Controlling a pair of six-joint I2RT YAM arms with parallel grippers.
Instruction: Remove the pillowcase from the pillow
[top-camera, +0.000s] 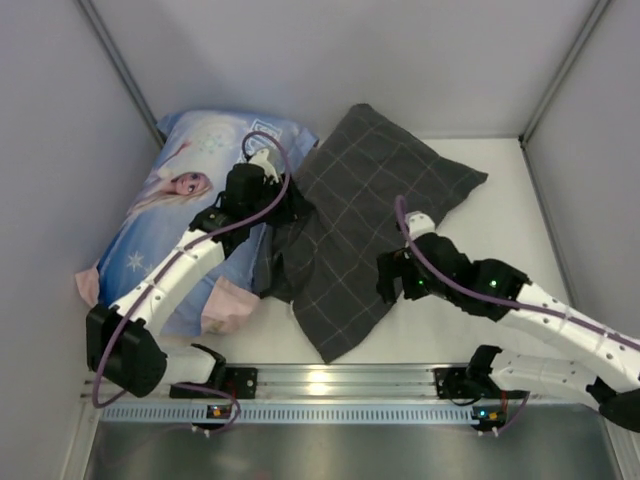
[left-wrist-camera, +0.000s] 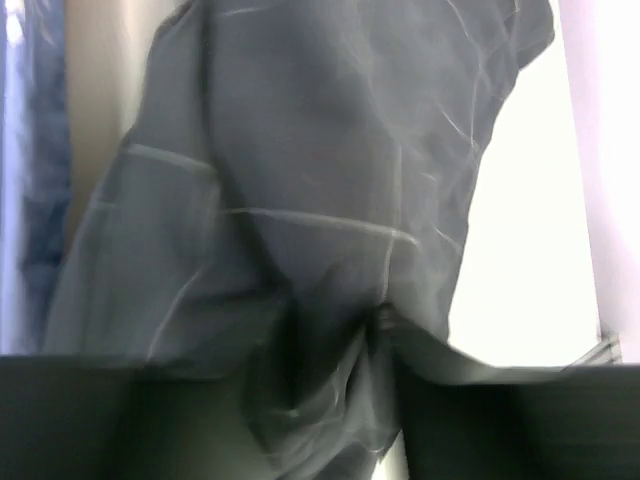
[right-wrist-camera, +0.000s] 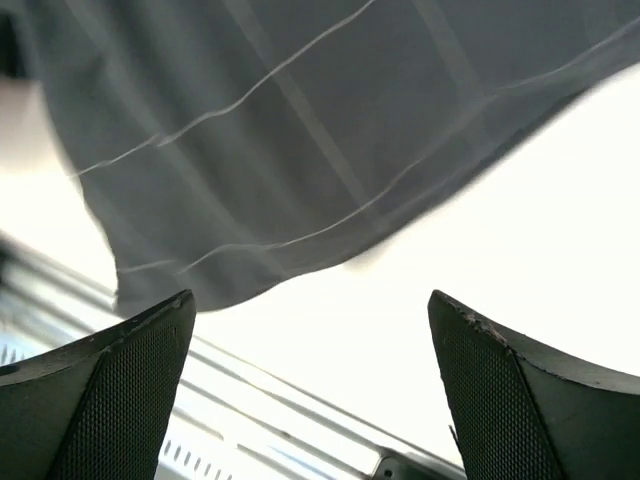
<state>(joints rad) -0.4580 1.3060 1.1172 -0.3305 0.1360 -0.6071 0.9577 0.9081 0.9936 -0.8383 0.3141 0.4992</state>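
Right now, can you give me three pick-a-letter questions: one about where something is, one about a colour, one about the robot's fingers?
1. Where is the Elsa pillow? A left of the pillowcase; B right of it; C on top of it.
2. What colour is the pillowcase? A red; B dark grey with light lines; C yellow.
3. How are the right fingers? A squeezing cloth; B holding a cup; C wide apart, empty.
Answers: 1 A, it lies on the left in the top view; 2 B, the grey check shows in every view; 3 C, nothing sits between them.
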